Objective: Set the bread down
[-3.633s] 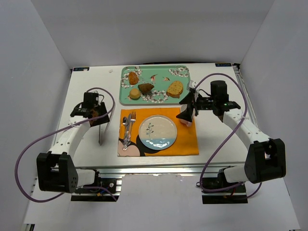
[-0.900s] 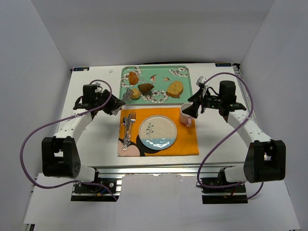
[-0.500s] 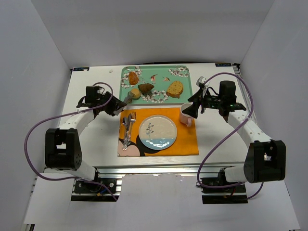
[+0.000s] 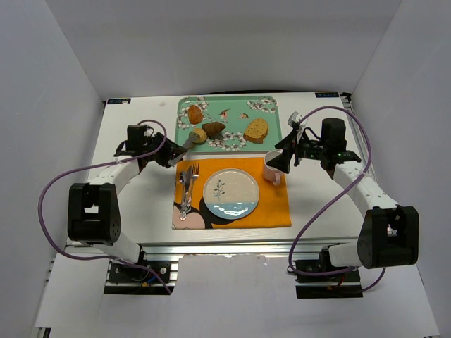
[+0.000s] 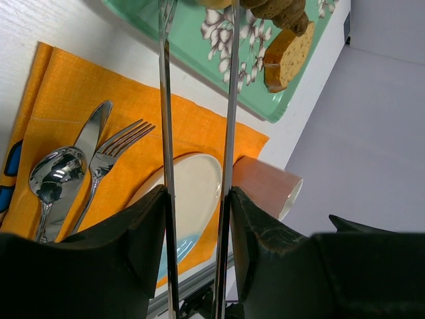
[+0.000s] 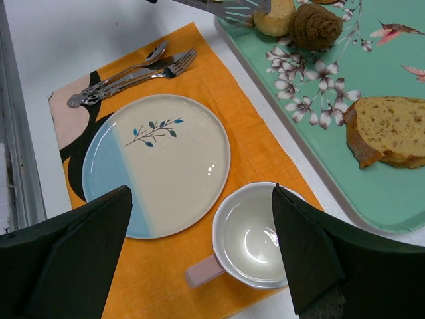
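Where the left gripper [image 4: 171, 153] sits at centre left of the overhead view, its fingers [image 5: 149, 232] press from both sides on the two long arms of a pair of metal tongs [image 5: 164, 100], gripping them. The tongs run up and to the right, and their tips reach a small round bread roll [image 4: 199, 135] at the lower left corner of the green flowered tray [image 4: 236, 125]. In the left wrist view a sliver of the roll shows between the tips at the top edge, though I cannot tell whether they touch it. Right beside the roll lies a dark brown bun [image 4: 213, 129]. Farther right on the tray is a slice of loaf [image 4: 256, 129], and toward its upper left another browned piece [image 4: 194, 113].

Below the tray lies an orange placemat [image 4: 275, 204]. A spoon [image 5: 56, 174], a fork [image 5: 113, 149] and a knife [image 5: 93, 129] lie together on its left part, and a cream and blue plate [image 4: 231, 193] sits at its middle, bare. A pink mug [image 6: 255, 236] stands at the mat's upper right corner. The right gripper [image 4: 280, 160] hangs above the mug with its fingers spread wide and nothing between them.
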Action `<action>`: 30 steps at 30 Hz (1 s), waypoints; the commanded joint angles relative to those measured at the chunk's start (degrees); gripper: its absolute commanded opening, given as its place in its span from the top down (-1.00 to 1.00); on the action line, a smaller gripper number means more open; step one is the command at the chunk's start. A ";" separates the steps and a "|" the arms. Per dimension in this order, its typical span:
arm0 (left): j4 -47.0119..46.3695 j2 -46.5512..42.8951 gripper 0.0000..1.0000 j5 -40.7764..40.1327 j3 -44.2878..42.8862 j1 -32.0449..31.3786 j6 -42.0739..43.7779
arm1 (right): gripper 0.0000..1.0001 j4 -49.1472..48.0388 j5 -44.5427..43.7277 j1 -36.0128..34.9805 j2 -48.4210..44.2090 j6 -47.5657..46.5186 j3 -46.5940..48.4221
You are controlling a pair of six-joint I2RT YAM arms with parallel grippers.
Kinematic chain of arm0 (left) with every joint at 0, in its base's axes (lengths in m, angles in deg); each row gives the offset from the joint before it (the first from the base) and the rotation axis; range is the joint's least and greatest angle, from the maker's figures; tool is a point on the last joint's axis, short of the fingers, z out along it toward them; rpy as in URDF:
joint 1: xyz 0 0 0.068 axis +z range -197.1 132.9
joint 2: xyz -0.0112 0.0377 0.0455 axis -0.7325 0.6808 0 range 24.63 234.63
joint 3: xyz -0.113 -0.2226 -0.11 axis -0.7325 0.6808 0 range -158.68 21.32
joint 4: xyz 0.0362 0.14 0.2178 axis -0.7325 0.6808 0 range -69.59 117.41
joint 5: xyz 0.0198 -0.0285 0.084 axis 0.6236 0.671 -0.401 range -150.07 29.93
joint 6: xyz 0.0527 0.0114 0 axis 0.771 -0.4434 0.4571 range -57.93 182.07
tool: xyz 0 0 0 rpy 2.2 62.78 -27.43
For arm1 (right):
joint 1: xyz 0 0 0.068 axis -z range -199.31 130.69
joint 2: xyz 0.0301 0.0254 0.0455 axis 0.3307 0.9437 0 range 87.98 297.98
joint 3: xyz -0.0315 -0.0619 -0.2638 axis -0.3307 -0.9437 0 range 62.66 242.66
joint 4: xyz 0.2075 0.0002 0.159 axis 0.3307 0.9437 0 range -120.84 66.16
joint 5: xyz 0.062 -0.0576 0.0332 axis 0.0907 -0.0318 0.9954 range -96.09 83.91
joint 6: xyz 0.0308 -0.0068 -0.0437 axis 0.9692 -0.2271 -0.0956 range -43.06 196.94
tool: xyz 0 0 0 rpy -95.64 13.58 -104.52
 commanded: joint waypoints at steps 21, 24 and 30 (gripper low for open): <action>-7.18 -7.22 0.90 3.33 5.85 -0.09 -2.25 | -0.79 -0.63 2.47 0.58 -2.68 -0.73 -0.94; -6.05 -12.14 0.92 3.94 8.04 -0.09 -2.16 | -0.79 -0.37 2.48 0.67 -2.68 -1.08 -0.85; 2.82 -22.86 0.92 4.73 11.91 -3.51 -0.93 | -0.79 0.33 2.48 0.76 -2.50 -1.69 -0.50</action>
